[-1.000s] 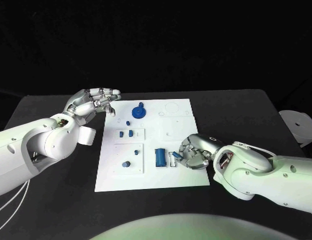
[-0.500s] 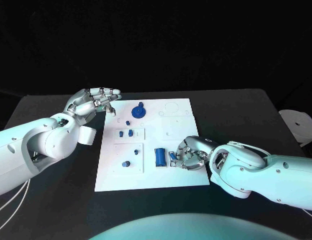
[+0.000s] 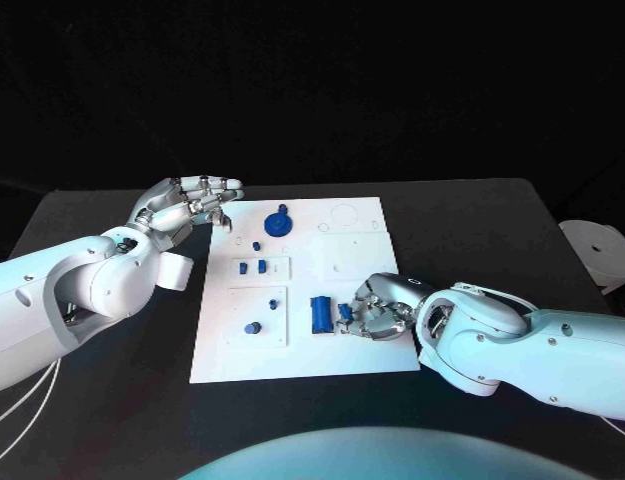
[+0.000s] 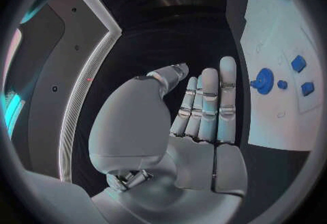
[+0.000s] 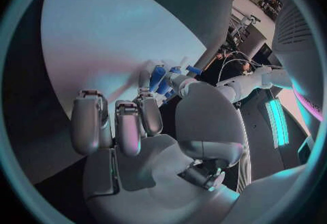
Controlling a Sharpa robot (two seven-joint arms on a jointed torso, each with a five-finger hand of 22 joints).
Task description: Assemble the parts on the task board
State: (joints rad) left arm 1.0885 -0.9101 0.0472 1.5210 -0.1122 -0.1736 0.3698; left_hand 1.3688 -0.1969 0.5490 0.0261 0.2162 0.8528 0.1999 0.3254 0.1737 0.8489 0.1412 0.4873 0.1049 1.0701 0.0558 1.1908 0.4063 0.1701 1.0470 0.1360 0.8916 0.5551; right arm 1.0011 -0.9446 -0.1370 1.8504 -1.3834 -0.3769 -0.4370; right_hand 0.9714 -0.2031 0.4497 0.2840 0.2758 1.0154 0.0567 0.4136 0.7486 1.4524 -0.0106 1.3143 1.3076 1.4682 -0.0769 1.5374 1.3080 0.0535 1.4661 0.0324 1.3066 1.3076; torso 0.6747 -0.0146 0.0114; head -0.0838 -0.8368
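Now, head view: white task board [image 3: 363,352] mid-table on black table [image 3: 485,215], long axis running 12–6.

Right hand [image 3: 377,308] at board's 3 o'clock edge, low half. Fingers curled inward over the board, tips touching a small blue part [image 3: 348,312]; looks pinched betw thumb and a finger, but contact partly hidden by the hand. Right wrist view: fingers [image 5: 127,126] bent over white surface, blue bits [image 5: 158,78] just past fingertips; grip itself hard to confirm there.

Blue cylinder part [image 3: 319,313] lying on board just at 9 o'clock of right hand, close beside the small part, upright/flat orientation along 12–6.

Left hand [image 3: 185,208] off the board's 10–11 o'clock corner, above table, fingers loosely curled, tips near board's edge, holding nothing. Left wrist view: palm [image 4: 204,126] flat, fingers straight and side by side, nothing betw them.

Other parts on board:
- round blue disc w/ knob [image 3: 279,222] near 12 o'clock, top half; also seen in left wrist view [image 4: 263,80].
- pair of small blue blocks [image 3: 252,267] in a raised white sq tile, left-centre.
- tiny blue piece [image 3: 256,245] betw disc and blocks.
- small blue peg [image 3: 275,304] and blue round button [image 3: 252,327] in lower-left tile, approx 7–8 o'clock.

White round object [image 3: 601,255] on table edge well apart at 3 o'clock.
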